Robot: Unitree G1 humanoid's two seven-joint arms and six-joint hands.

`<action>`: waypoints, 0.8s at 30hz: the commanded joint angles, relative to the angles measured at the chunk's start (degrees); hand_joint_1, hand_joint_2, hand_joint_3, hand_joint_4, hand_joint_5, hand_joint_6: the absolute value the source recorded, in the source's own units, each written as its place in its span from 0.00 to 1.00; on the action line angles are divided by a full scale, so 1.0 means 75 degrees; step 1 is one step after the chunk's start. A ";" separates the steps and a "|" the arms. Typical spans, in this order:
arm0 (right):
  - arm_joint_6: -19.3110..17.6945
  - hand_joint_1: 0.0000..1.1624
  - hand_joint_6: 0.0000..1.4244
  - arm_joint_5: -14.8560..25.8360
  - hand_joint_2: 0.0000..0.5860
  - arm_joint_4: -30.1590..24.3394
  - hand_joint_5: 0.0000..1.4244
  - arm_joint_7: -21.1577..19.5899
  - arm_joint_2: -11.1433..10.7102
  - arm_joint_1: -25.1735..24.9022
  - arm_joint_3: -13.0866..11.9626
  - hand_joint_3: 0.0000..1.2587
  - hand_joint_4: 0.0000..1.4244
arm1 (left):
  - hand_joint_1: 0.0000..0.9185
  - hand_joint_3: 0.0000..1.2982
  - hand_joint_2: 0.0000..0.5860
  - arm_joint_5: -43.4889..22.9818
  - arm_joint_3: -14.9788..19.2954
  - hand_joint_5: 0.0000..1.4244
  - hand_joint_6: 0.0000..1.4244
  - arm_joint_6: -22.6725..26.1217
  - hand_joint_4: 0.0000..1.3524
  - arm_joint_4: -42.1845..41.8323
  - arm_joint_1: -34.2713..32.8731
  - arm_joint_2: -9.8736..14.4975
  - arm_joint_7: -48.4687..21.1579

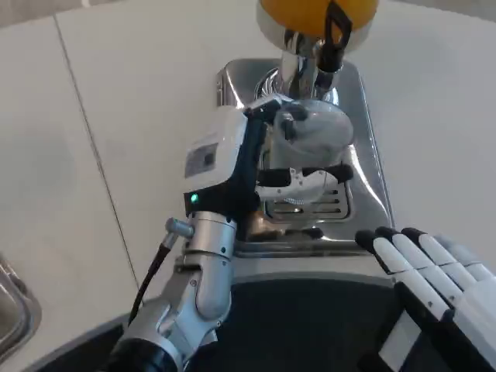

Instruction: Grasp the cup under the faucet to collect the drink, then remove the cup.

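A white table [116, 116] spreads before me, and on it sits one drink dispenser [314, 46], its orange tank [310, 14] at the top edge and one polished steel drip tray [372, 155] with a slotted grate [310, 208] below. One black tap lever [335, 35] hangs at the front of the tank, above a chrome faucet [298, 58]. My left forearm [194, 294] rises from the lower middle, a green light glowing on the wrist, and my left hand [260, 167] wraps the one cup [314, 136], a translucent container standing on the tray directly under the faucet; my fingers [306, 177] curl around its lower wall from the left. What the cup holds I cannot tell; its top looks pale and cloudy. My right hand [426, 267] waits at the lower right, just beside the tray's front corner, fingers stretched out side by side, holding nothing. A metal rim [12, 310] of another object shows at the left edge; what it is I cannot tell.
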 commanded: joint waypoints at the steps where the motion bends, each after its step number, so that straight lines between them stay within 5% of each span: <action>1: 0.0084 0.21 0.02 -0.0068 0.80 -0.0145 0.00 0.0128 -0.0003 0.0000 0.0029 0.00 0.00 | 0.62 0.92 0.01 -0.0016 -0.0088 1.00 1.00 -0.0066 0.81 0.0191 -0.0190 0.0004 0.0323; 6: 0.0175 0.21 0.03 -0.0102 0.80 -0.0157 0.00 0.0218 -0.0007 -0.0142 0.0119 0.00 0.00 | 0.62 0.89 0.02 0.0146 -0.0252 1.00 1.00 0.0021 0.80 0.0168 -0.0016 0.0015 0.0632; 8: 0.0184 0.21 0.03 -0.0125 0.80 -0.0163 0.00 0.0224 -0.0004 -0.0157 0.0158 0.00 0.00 | 0.59 0.78 0.02 0.0174 -0.0329 0.95 1.00 0.0022 0.80 0.0141 0.0068 0.0006 0.0706; 12: 0.0068 0.21 0.03 -0.0163 0.80 -0.0172 0.00 0.0126 0.0025 0.0014 0.0193 0.00 0.00 | 0.43 0.43 0.03 0.0131 -0.0457 0.74 0.90 -0.0010 0.47 0.0096 0.0205 0.0088 0.0572; 15: 0.0015 0.21 0.03 -0.0194 0.81 -0.0168 0.00 0.0070 0.0051 0.0106 0.0221 0.00 0.00 | 0.36 0.27 0.04 0.0008 -0.0414 0.63 0.81 -0.0028 0.32 0.0105 0.0183 0.0131 0.0399; 24: 0.0225 0.21 0.03 -0.0347 0.81 -0.0002 0.00 0.0156 0.0115 -0.0373 0.0386 0.00 0.00 | 0.31 0.17 0.03 -0.0078 -0.0405 0.53 0.70 -0.0020 0.19 -0.0033 0.0257 0.0240 0.0222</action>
